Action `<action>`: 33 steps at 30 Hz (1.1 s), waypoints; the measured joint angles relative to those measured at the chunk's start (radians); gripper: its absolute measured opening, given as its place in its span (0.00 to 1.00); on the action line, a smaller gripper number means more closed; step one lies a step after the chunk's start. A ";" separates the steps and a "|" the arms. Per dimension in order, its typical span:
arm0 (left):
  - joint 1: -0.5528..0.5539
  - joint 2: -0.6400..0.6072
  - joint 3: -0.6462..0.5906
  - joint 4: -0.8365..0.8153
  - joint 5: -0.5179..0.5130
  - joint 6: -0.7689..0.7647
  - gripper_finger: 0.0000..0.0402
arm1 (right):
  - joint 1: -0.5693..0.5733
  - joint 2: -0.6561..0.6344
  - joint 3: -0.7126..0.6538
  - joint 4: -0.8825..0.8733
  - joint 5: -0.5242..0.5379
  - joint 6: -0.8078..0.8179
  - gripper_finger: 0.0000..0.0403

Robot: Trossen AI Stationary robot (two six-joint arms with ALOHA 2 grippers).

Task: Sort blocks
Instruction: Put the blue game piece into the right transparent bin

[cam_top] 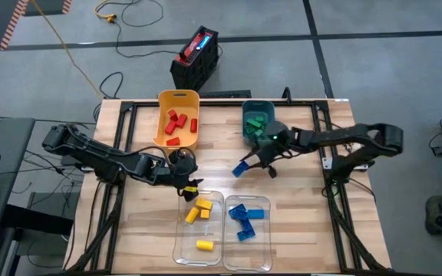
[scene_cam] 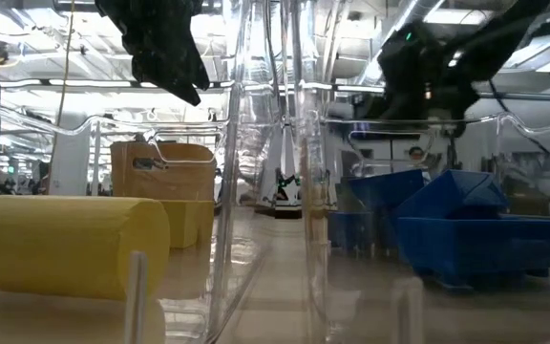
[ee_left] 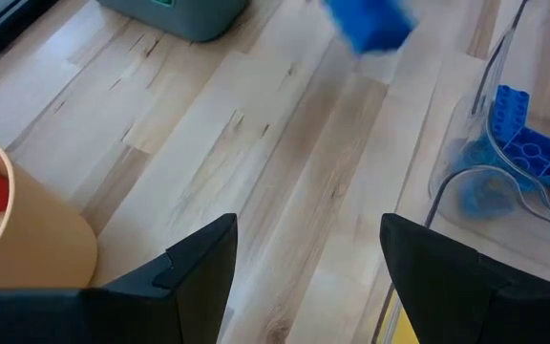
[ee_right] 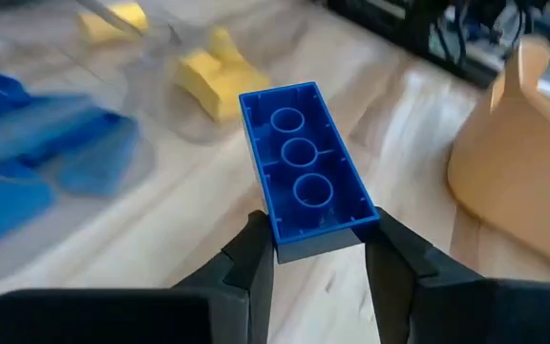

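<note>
Five red blocks, perhaps three blue

Bright, even overhead light; soft shadows on the pale wooden table. Low view: backlit, glary ceiling lights, near yellow plastic block blurred.

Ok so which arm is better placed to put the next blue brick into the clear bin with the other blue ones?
Right. The right hand already grips the blue rectangular plastic brick, close to the clear plastic bin holding blue bricks. The left hand is open and empty beside the yellow-brick bin.
</note>
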 joint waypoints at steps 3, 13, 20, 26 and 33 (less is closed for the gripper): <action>-0.002 0.000 0.000 0.001 0.000 -0.001 0.63 | 0.043 -0.097 0.000 -0.063 0.001 0.000 0.33; -0.002 0.000 0.000 0.001 0.001 0.001 0.63 | 0.405 -0.296 0.000 -0.181 0.322 0.158 0.33; -0.002 0.000 0.000 0.002 0.001 0.002 0.63 | 0.641 -0.221 0.027 -0.205 0.477 0.327 0.33; -0.002 0.000 0.000 0.002 0.001 0.002 0.63 | 0.747 -0.088 0.139 -0.325 0.505 0.413 0.33; -0.004 0.000 0.000 0.002 0.001 0.001 0.63 | 0.795 0.068 0.297 -0.485 0.504 0.475 0.33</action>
